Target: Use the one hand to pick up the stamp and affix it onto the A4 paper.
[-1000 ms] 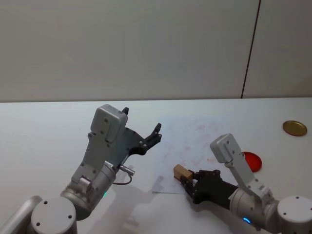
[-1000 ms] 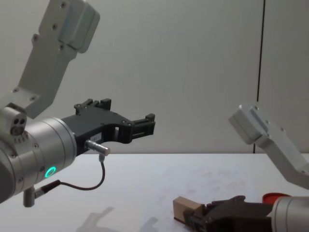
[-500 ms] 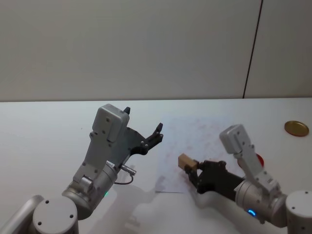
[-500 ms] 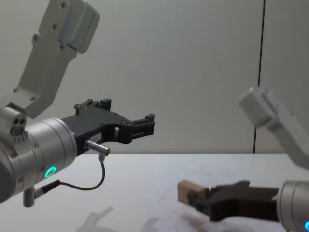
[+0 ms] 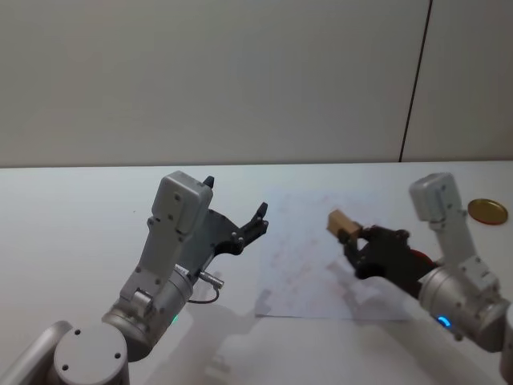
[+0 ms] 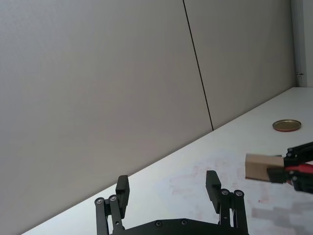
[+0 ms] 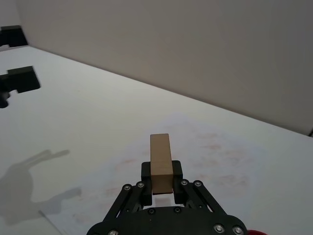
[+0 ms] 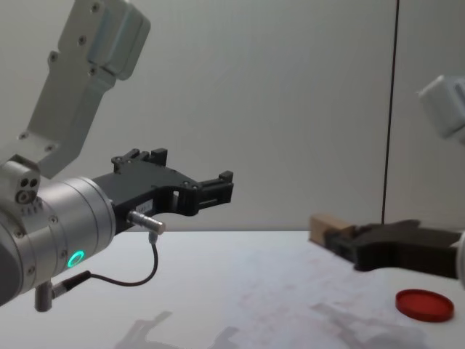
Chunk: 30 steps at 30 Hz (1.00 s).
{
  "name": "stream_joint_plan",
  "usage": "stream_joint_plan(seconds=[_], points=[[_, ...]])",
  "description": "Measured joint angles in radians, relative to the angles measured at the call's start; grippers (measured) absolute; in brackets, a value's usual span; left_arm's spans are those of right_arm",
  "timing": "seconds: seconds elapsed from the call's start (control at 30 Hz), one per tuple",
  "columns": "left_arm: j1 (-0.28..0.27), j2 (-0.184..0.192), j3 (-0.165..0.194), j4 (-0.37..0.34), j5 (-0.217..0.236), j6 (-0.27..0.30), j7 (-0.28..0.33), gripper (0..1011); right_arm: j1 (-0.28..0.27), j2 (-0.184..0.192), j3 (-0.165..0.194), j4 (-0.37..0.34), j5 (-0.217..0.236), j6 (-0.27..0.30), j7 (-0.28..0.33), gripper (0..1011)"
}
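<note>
At centre-left of the head view, the left gripper [image 5: 233,199] hangs spread and empty above the table [image 5: 72,216]. Right of it lies the large white A4 paper sheet [image 5: 300,273], faintly marked pink. At centre-right, the right gripper [image 5: 350,233] clamps the small light-tan wooden block stamp [image 5: 340,220]. Its long axis juts from the jaws, raised over the sheet, so the press likely goes downward.

Grey wall [image 5: 200,80] with dark seam [image 5: 415,80], white tabletop [image 5: 64,208]
</note>
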Motion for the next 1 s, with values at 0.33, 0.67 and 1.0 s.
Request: stream_joint_plan(seconds=[0.33,0.67,1.0], points=[[0.000,0.000,0.000,0.000,0.000,0.000,0.000,993,-0.001,0.040,0.044,0.010,0.005,-0.023,-0.046,217],[0.000,0.000,0.000,0.000,0.000,0.000,0.000,993,-0.004,0.069,0.071,0.046,-0.003,-0.024,-0.058,217],[0.000,0.000,0.000,0.000,0.000,0.000,0.000,993,0.000,0.083,0.088,0.098,-0.008,-0.020,-0.062,217]])
